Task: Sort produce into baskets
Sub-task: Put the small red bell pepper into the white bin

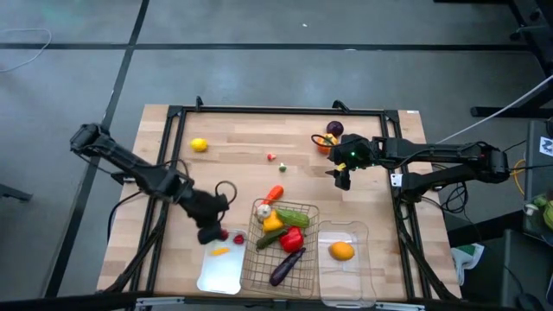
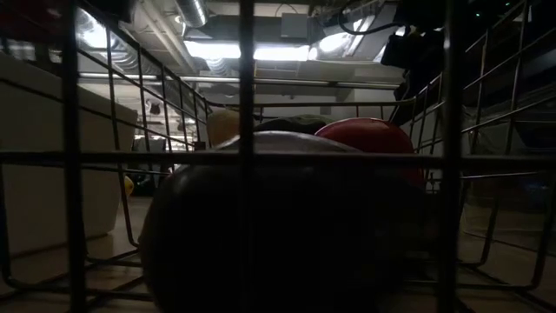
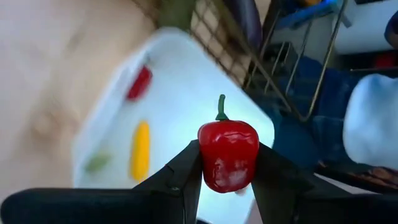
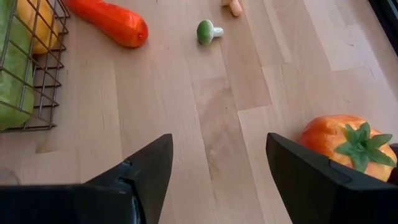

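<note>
My left gripper (image 1: 216, 233) is shut on a small red pepper (image 3: 229, 155) above the far end of the flat white tray (image 1: 220, 275). The tray holds a small red piece (image 3: 140, 83), a yellow piece (image 3: 141, 149) and a green piece (image 3: 97, 163). My right gripper (image 1: 343, 179) is open and empty over bare wood at the right, near an orange fruit with a green leaf top (image 4: 339, 143). A carrot (image 1: 275, 193) lies by the wire-mesh basket (image 1: 304, 263), which holds several vegetables. The clear bin (image 1: 350, 276) holds an orange-yellow fruit (image 1: 342, 250). My left gripper pinches the red pepper by its two opposite sides (image 3: 208, 158) between its two fingers (image 3: 186, 174). The pepper is lifted clear above the white tray (image 3: 186, 81). Its green stem (image 3: 221, 107) points away from the gripper.
A yellow lemon (image 1: 200, 145) lies at the far left. A tiny red piece lies mid-table, and a small green piece (image 4: 208, 31) shows beyond the right gripper. A round purple vegetable (image 1: 334, 130) lies at the far right. The low view looks through the basket's wires (image 2: 246, 156).
</note>
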Controlling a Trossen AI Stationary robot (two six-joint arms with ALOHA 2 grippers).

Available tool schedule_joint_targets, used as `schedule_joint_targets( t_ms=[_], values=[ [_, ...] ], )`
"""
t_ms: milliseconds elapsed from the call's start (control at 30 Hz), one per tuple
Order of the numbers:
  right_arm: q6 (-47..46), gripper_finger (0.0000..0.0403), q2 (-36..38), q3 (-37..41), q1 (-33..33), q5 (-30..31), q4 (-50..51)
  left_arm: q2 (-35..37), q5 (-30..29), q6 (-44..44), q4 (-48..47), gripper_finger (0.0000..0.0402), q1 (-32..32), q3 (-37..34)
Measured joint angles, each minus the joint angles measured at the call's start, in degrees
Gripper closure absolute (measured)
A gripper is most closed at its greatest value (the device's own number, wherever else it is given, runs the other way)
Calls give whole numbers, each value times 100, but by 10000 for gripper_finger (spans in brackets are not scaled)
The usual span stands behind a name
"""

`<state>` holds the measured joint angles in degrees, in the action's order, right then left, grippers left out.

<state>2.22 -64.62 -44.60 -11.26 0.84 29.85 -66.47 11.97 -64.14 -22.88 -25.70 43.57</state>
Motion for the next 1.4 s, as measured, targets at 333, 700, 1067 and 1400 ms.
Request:
schedule_joint_targets(
  t_ms=[333,700,1067,1400],
  values=[
    [0,145,0,0,2,0,-11,-36,-480,-363,-94,284,-575,-2],
    [0,145,0,0,1,0,-18,-735,-713,-341,-154,284,-578,-4],
    [0,145,0,0,0,0,-17,-904,-713,-364,-201,280,-576,-4],
    [0,145,0,0,-1,1,-16,-904,-713,-618,-213,212,-576,-4]
  ],
)
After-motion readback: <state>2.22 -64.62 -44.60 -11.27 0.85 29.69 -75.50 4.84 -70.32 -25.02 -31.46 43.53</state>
